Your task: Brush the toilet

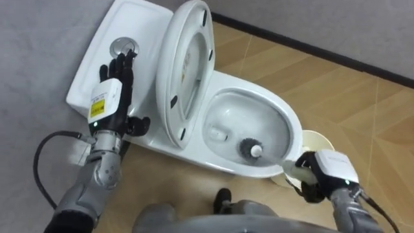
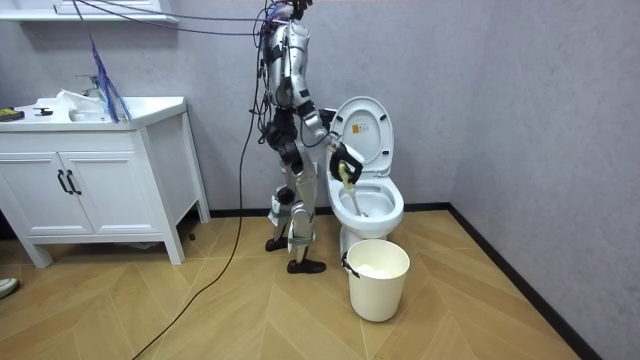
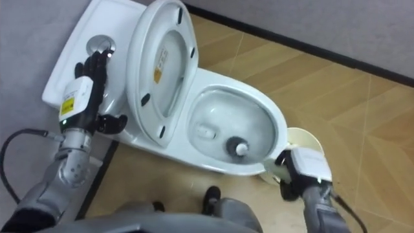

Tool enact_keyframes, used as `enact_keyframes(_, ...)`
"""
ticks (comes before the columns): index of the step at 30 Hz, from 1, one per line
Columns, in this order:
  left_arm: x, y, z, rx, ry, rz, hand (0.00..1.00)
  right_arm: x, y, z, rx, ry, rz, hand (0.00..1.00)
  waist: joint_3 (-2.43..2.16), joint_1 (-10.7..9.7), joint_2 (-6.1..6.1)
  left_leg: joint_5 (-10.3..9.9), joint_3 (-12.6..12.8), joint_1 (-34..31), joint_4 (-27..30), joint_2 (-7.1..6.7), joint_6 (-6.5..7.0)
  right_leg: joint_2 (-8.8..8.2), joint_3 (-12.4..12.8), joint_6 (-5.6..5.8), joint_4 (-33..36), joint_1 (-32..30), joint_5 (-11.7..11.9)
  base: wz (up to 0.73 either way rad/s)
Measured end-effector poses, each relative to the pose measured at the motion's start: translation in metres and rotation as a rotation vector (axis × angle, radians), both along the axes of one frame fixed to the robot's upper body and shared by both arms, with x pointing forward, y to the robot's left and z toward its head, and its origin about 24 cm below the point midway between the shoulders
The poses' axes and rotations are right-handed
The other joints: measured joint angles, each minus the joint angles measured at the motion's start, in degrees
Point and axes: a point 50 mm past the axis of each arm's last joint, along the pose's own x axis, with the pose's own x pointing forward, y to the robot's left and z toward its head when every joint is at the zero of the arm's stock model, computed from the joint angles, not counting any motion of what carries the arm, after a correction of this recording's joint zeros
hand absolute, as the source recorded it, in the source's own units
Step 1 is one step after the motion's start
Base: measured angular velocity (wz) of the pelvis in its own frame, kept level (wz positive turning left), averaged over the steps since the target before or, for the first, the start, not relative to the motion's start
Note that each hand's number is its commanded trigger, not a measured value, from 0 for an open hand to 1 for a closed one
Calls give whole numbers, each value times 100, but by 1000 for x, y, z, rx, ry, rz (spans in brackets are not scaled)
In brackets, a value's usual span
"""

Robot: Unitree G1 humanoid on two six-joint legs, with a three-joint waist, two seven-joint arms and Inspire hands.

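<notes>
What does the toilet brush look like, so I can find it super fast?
Find the white toilet with its seat lifted up, and look down into the bowl. The toilet brush is the dark round head with a pale middle, its handle running to the right robot hand. Nothing else in the white bowl is dark.

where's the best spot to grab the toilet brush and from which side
Grip the toilet brush at the top of its handle, coming from the robot's right. Its head sits deep in the bowl and the handle slants up over the rim on that side, so that end is free. The right hand is curled round it there.
</notes>
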Motion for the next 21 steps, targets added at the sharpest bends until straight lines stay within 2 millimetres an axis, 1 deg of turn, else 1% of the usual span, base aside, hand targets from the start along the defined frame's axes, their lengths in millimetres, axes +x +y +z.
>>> enact_keyframes(1, 6, -4, 2, -2, -11, -23, 0, 11, -1, 2, 7, -13, -8, 100, 4, 26, 26, -16, -122, -212, 155, -3, -6, -10, -105, -15, 13, -98, 13, 33)
enact_keyframes(2, 12, -6, 7, -4, -33, -36, 0, 18, -1, 4, 7, -22, -7, 100, 2, 45, 31, -16, -161, -320, 201, -8, -6, -31, -152, -19, 40, -174, 15, 37)
enact_keyframes(3, 20, -10, 14, -4, -63, -51, 0, 33, -1, 9, 16, -47, -12, 100, 18, 57, 44, -14, -233, -528, 329, -17, -8, -57, -209, -32, 122, -331, 20, 29)
enact_keyframes(4, 26, -14, 17, -3, -80, -68, 0, 48, -2, 14, 18, -62, -14, 100, 47, 84, 86, -14, -300, -712, 445, -29, -8, -88, -261, -50, 179, -456, 31, 26)
enact_keyframes(5, 29, -15, 19, -4, -87, -77, 0, 56, -2, 17, 17, -72, -15, 100, 68, 108, 113, -14, -331, -791, 492, -37, -7, -101, -297, -54, 219, -511, 33, 19)
enact_keyframes(6, 36, -21, 23, -17, -104, -103, 0, 69, -2, 22, 3, -82, -7, 100, 91, 185, 143, -11, -362, -946, 575, -60, -4, -178, -347, -67, 308, -663, 35, 14)
enact_keyframes(7, 41, -26, 28, -25, -120, -126, 0, 81, -1, 28, -12, -92, 15, 100, 94, 273, 153, 2, -381, -1135, 643, -89, 4, -213, -364, -78, 425, -857, 18, 12)
enact_keyframes(8, 43, -28, 30, -23, -129, -139, 0, 86, -2, 31, -19, -100, 22, 100, 99, 323, 162, 3, -395, -1241, 696, -97, 5, -244, -379, -85, 481, -960, 13, 10)
enact_keyframes(9, 48, -31, 37, -26, -162, -163, 0, 95, -1, 35, -27, -113, 32, 100, 102, 422, 162, 5, -425, -1442, 787, -115, 7, -294, -450, -107, 595, -1158, -1, 13)
enact_keyframes(10, 51, -34, 42, -29, -183, -185, 0, 102, 0, 40, -31, -129, 39, 100, 122, 528, 187, 10, -456, -1601, 856, -122, 8, -319, -482, -116, 638, -1294, 0, 11)
enact_keyframes(11, 54, -37, 46, -31, -201, -199, 0, 105, 1, 42, -35, -134, 44, 100, 129, 570, 193, 11, -464, -1671, 883, -131, 8, -338, -500, -125, 674, -1364, -4, 15)
enact_keyframes(12, 55, -41, 48, -33, -212, -213, 0, 113, 3, 47, -47, -145, 55, 100, 153, 603, 210, 37, -498, -1794, 903, -179, 16, -398, -517, -128, 791, -1511, -32, 14)
enact_keyframes(13, 59, -46, 55, -36, -246, -236, 0, 119, 2, 51, -60, -157, 59, 100, 162, 650, 208, 57, -501, -1916, 927, -215, 27, -454, -510, -128, 898, -1679, -57, 13)
enact_keyframes(14, 60, -48, 58, -37, -259, -243, 0, 122, 2, 54, -68, -163, 61, 100, 165, 687, 208, 58, -496, -1987, 948, -222, 30, -467, -502, -131, 929, -1750, -62, 5)
enact_keyframes(15, 62, -50, 61, -44, -278, -252, 0, 128, 1, 60, -74, -179, 62, 100, 201, 719, 212, 70, -496, -2067, 969, -233, 37, -484, -499, -132, 946, -1832, -61, 0)
enact_keyframes(17, 64, -50, 64, -64, -304, -248, 0, 138, 2, 69, -46, -216, 41, 100, 238, 747, 176, 81, -483, -2137, 976, -247, 41, -506, -477, -134, 993, -1922, -63, 0)
enact_keyframes(19, 67, -50, 70, -64, -341, -242, 0, 152, 3, 82, 33, -278, -30, 100, 291, 815, 123, 106, -464, -2223, 971, -261, 41, -514, -442, -142, 1019, -2040, -56, -3)
enact_keyframes(21, 68, -49, 73, -70, -368, -226, 0, 162, 3, 92, 89, -324, -80, 100, 338, 861, 45, 112, -371, -2264, 962, -271, 52, -547, -354, -146, 1128, -2172, -67, -11)
